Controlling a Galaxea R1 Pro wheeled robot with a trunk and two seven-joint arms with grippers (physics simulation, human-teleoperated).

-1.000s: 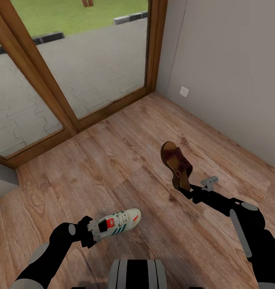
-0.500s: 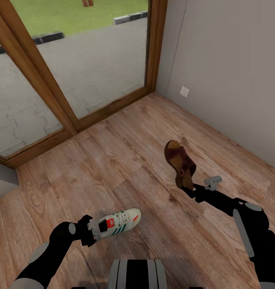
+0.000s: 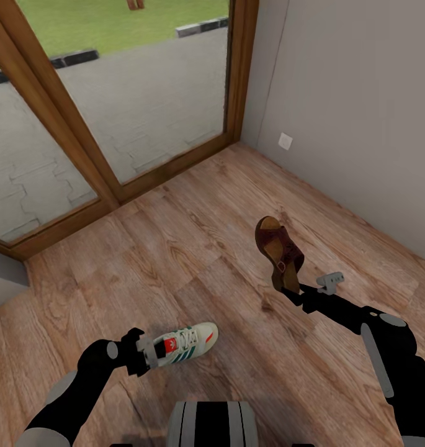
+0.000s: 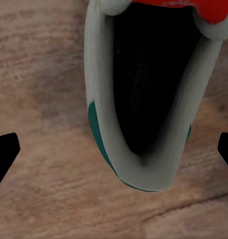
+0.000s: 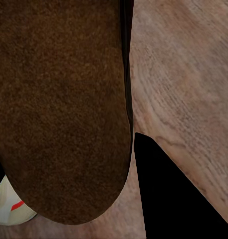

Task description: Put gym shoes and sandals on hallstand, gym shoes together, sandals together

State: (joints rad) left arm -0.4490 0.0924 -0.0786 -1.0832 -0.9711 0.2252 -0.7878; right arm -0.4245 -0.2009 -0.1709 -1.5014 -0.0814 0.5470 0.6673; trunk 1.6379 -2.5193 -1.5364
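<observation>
While your right tool (image 3: 288, 290) grips one brown sandal (image 3: 279, 250) above the corridor floor (image 3: 193, 248), your left tool (image 3: 151, 351) sits open around a gym shoe's (image 3: 186, 343) heel on the planks, and nothing appears racked yet.

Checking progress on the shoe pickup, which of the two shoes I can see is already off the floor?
The brown sandal: the right end effector holds it by the heel, raised above the corridor floor. The gym shoe lies on the planks, with the left end effector open at its heel.
</observation>
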